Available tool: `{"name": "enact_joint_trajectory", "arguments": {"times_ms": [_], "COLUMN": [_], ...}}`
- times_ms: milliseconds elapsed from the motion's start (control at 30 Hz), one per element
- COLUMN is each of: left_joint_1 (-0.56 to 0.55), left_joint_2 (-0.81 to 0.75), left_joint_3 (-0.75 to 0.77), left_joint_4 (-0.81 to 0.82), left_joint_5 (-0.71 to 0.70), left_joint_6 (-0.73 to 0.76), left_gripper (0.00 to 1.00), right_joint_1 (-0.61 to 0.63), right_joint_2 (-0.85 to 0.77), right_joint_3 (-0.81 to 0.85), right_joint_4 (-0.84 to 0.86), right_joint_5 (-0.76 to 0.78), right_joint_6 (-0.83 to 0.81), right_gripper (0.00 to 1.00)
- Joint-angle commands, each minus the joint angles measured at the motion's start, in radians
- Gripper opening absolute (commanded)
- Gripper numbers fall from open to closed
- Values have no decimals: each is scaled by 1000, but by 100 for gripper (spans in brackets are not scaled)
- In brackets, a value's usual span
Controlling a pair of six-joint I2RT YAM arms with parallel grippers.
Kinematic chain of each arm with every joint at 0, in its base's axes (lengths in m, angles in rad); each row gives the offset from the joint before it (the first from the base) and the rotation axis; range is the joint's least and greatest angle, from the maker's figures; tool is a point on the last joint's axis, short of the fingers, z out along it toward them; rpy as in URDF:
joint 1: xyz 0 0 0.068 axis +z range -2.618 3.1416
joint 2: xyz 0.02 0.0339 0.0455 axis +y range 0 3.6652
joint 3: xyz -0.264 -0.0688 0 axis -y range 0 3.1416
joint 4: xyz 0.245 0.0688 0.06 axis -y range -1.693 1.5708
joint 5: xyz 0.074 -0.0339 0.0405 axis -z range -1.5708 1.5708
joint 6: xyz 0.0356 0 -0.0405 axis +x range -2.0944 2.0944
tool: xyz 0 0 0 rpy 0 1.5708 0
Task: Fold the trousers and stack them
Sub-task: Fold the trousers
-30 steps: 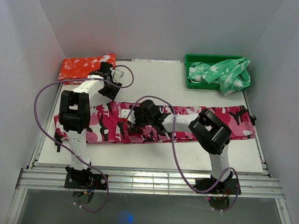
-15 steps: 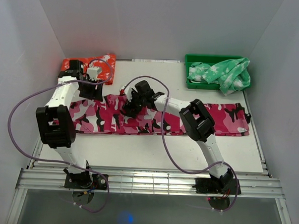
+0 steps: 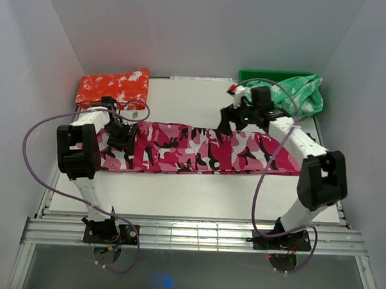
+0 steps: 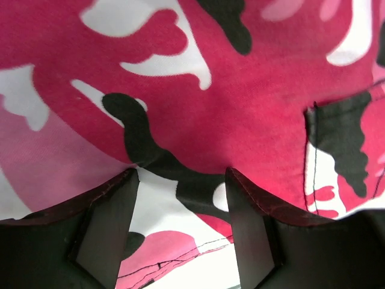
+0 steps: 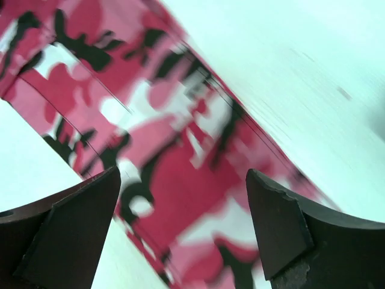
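Left hand [image 3: 121, 136] low over one end of the trousers [image 3: 193, 148], fingers parted, nothing pinched between them; trousers lie flat in a long strip on the worktop [image 3: 197, 189], running from under it to beneath the right hand [image 3: 231, 117]; right hand spread wide, empty, hovering; cloth looks soft, light, floppy, likely to sag; best pinched at a hem or waistband edge.

Table [image 3: 191, 195]: trousers [image 3: 180, 149] across middle; folded garment [image 3: 113, 86] back-left; bin [image 3: 247, 75] holding crumpled garment [image 3: 291, 94] back-right
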State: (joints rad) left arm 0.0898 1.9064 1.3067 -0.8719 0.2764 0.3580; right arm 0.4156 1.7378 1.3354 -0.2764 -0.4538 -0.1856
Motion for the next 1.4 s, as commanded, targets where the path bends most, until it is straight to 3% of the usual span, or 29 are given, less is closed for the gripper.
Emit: {"name": "enact_joint_trajectory", "arguments": {"times_ms": [0, 233, 433, 667, 933, 1200, 1367], "left_joint_1": [11, 18, 16, 16, 14, 13, 10], "left_joint_2": [98, 117, 135, 134, 125, 147, 174], "left_joint_3": [31, 98, 149, 183, 187, 226, 276], "left_joint_4": [128, 102, 63, 37, 34, 4, -21], "left_joint_5": [-109, -37, -14, -2, -2, -28, -23], "left_joint_6": [48, 72, 73, 73, 72, 101, 91], "left_gripper": [71, 71, 71, 71, 71, 71, 71], "right_joint_1": [-153, -640, -866, -948, -980, -979, -969], "right_joint_2": [-150, -230, -144, 57, 112, 158, 203], "right_joint_3": [-123, -162, -93, -2, -22, -71, -84], "right_joint_4": [-153, -343, -421, -481, -426, -425, -428], "right_joint_5": [-14, 84, 87, 170, 283, 199, 143], "right_joint_6": [11, -80, -155, -236, -244, -226, -227], "right_gripper": [90, 91, 95, 91, 91, 100, 81]}}
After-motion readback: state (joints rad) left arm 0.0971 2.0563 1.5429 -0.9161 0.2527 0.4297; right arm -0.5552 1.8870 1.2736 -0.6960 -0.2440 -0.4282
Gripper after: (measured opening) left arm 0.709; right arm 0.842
